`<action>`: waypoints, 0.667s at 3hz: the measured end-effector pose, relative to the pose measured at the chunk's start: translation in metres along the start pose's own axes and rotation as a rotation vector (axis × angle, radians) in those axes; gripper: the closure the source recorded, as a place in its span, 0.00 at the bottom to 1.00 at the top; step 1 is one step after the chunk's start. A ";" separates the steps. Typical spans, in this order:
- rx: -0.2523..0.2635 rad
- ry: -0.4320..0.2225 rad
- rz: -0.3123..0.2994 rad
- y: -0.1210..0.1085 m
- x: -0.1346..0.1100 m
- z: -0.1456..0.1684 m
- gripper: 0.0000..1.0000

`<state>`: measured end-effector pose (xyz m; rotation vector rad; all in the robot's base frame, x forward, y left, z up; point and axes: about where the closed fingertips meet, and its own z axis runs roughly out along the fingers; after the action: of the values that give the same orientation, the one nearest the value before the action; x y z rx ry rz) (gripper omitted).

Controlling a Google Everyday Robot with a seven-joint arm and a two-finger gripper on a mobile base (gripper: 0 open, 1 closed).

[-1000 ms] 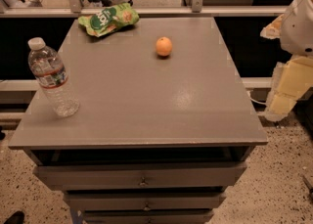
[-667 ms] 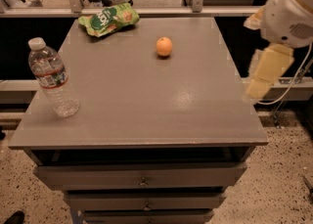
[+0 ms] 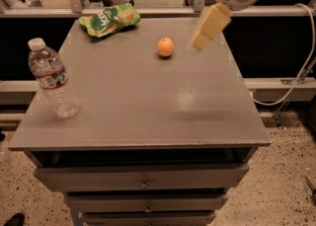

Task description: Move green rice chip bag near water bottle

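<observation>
The green rice chip bag (image 3: pixel 109 19) lies crinkled at the far left corner of the grey table (image 3: pixel 138 96), its dark green round logo facing up. The water bottle (image 3: pixel 52 78) stands upright near the table's left front edge, white cap on top. My gripper (image 3: pixel 203 35) hangs above the table's far right part, to the right of a small orange fruit (image 3: pixel 165 47) and well right of the bag. It holds nothing that I can see.
The table is a drawer cabinet with several drawers (image 3: pixel 143 183) below its top. A rail and glass partition (image 3: pixel 148 3) run behind the far edge. A cable (image 3: pixel 296 79) hangs at the right. Speckled floor surrounds the cabinet.
My arm has swung from beside the table's right edge up and leftward, over the far right part of the table. The bag, bottle and fruit have not moved.
</observation>
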<state>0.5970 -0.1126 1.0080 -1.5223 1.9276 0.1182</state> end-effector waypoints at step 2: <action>0.015 -0.124 0.049 -0.030 -0.035 0.020 0.00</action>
<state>0.6365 -0.0837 1.0212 -1.4243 1.8643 0.2136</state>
